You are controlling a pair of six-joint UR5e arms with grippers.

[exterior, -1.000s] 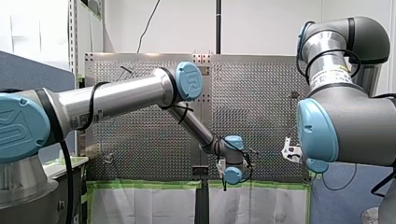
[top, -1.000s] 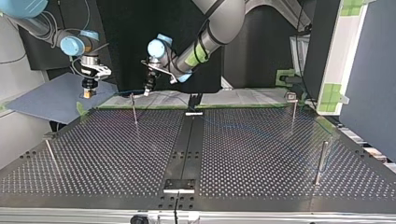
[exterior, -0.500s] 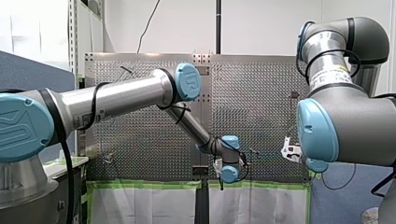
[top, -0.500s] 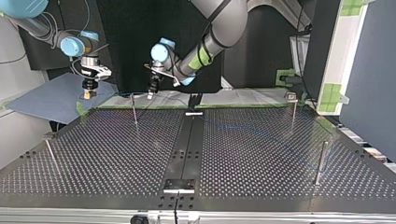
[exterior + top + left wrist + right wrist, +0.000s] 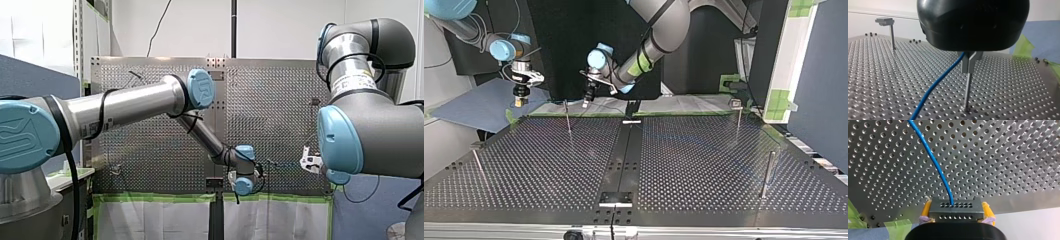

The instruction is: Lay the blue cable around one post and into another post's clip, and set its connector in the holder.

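Perforated steel counter (image 5: 1010,157): our right pincer (image 5: 956,208), yellow-padded, is clenched on the grey perforated connector block (image 5: 956,216), its thin blue cable (image 5: 935,162) arcing off above the holes. Beneath our left pincer (image 5: 587,96) the cable reaches a slim metal post (image 5: 968,87); that grip we cannot tell.

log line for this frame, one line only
right pincer: shut on connector | left pincer: just right of clip post in top view, grip unclear | blue cable: leaves connector, runs past clip post
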